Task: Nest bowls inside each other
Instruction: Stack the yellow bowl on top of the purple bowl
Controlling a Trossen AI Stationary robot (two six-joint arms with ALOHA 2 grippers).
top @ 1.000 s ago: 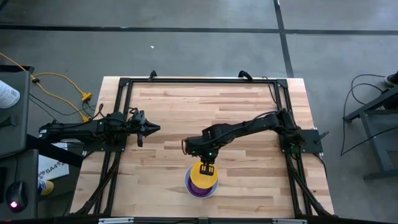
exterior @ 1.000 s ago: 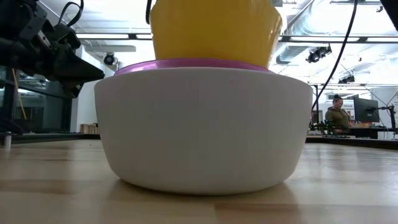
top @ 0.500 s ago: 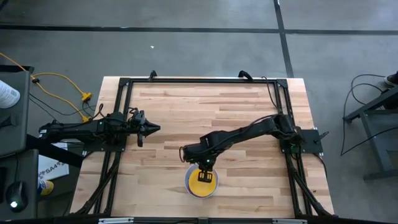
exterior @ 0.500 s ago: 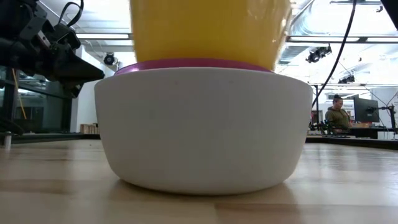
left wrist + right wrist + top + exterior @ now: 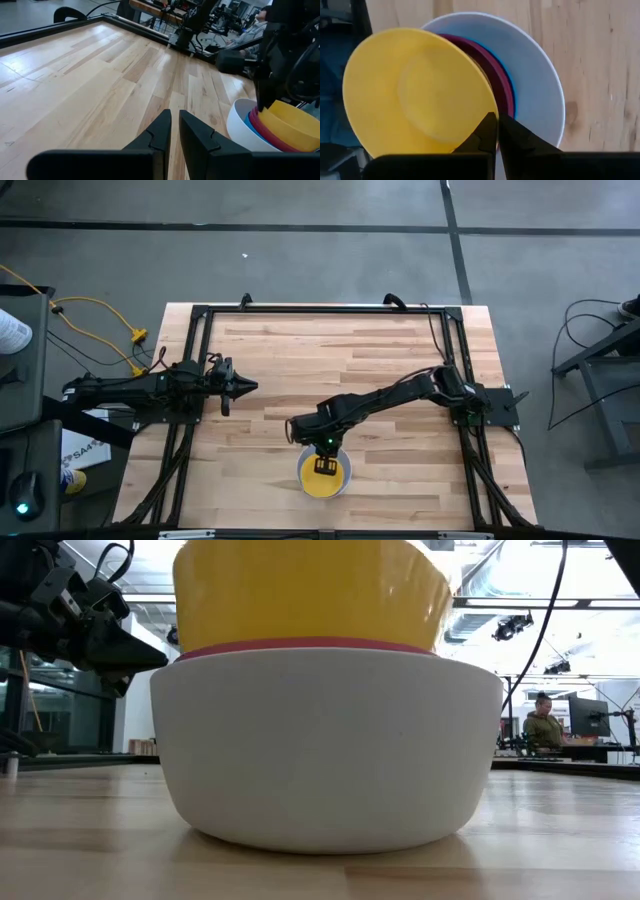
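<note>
Right end effector (image 5: 493, 131) pinches yellow bowl (image 5: 415, 92) rim, lowering it tilted into white bowl (image 5: 540, 75) stack; next: level, seat, release. Left end effector (image 5: 245, 387) idle, fingers narrow.

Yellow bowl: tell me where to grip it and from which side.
Grip the yellow bowl by its thin rim, coming down from above, one finger inside and one outside. It is held tilted and open over the stack inside the white bowl, so its wall is mostly exposed. The right end effector already pinches that rim.

wooden table (image 5: 300, 350), white bowl (image 5: 325, 745) on it
</note>
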